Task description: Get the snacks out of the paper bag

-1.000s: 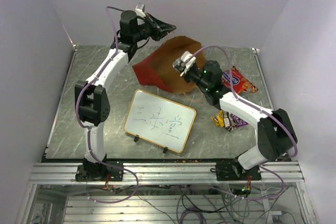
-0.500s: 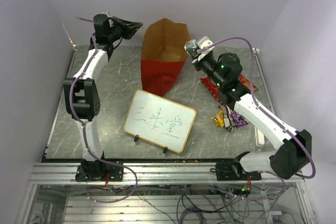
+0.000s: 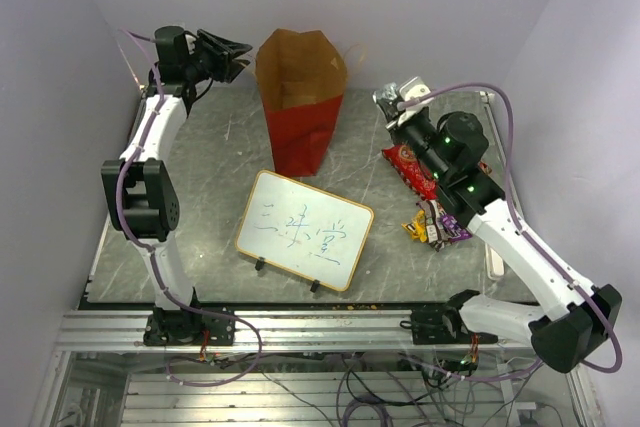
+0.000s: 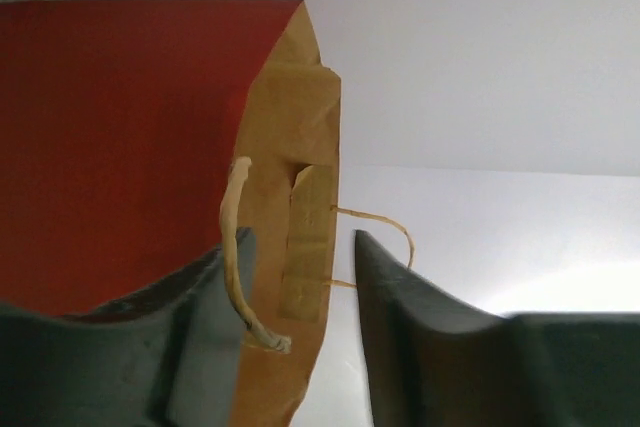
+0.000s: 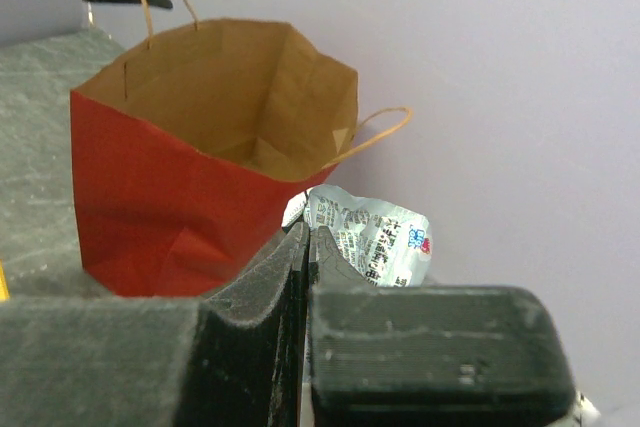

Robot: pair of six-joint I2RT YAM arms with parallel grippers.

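Extraction of one more packet has just finished. A second ago the paper bag lay tipped toward the right edge with the right tool at its mouth. The bag now stands upright at the middle of the far edge of the tabletop. The right tool has withdrawn toward the far right corner, jaws pinched together on a silver packet. The left tool has backed off toward the far left corner. Its jaws stand wide, with a string handle loose between them.

Treat the silver packet as out of the bag but not yet set down. The red chip bag and the small candy packets lie near the right edge. In the right wrist view you see no snack in the exposed part of the bag interior; its floor is hidden.
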